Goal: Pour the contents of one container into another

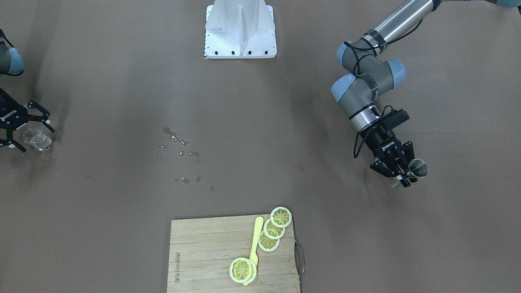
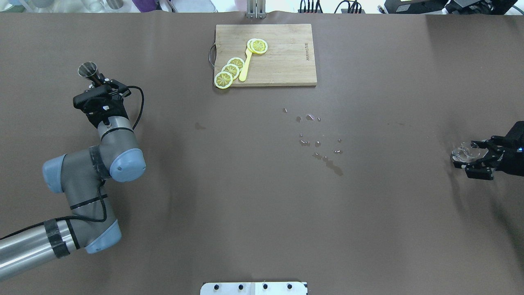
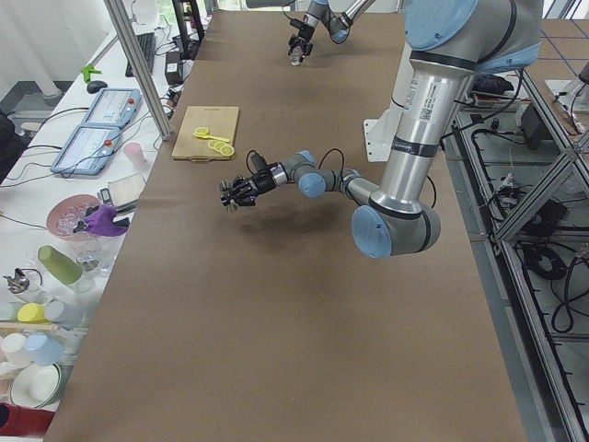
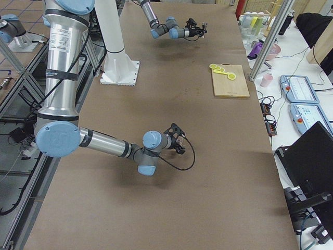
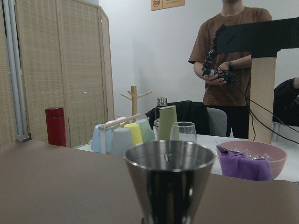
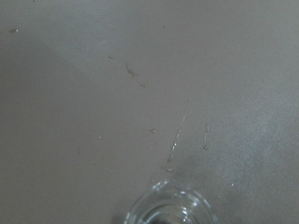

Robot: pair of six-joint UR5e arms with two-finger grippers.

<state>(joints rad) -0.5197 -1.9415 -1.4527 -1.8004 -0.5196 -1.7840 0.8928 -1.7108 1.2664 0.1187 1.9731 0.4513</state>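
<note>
A steel jigger (image 2: 87, 69) is held upright above the table's far left, and my left gripper (image 2: 98, 82) is shut on its lower part. From the front the jigger (image 1: 418, 167) sits at the tips of the left gripper (image 1: 401, 175). It fills the left wrist view as a cone (image 5: 169, 179), and I cannot see inside it. At the far right my right gripper (image 2: 466, 157) is open around a clear glass (image 2: 463, 152), one finger on each side. Across the table the glass (image 1: 37, 139) and the right gripper (image 1: 36, 138) show again. Only the glass rim (image 6: 170, 207) shows in the right wrist view.
Spilled drops and a wet streak (image 2: 317, 143) lie at the table's middle. A wooden cutting board (image 2: 286, 61) with lemon slices (image 2: 231, 69) and a yellow spoon (image 2: 245, 67) sits at the far edge. The robot's white base (image 1: 240, 28) stands at the near side.
</note>
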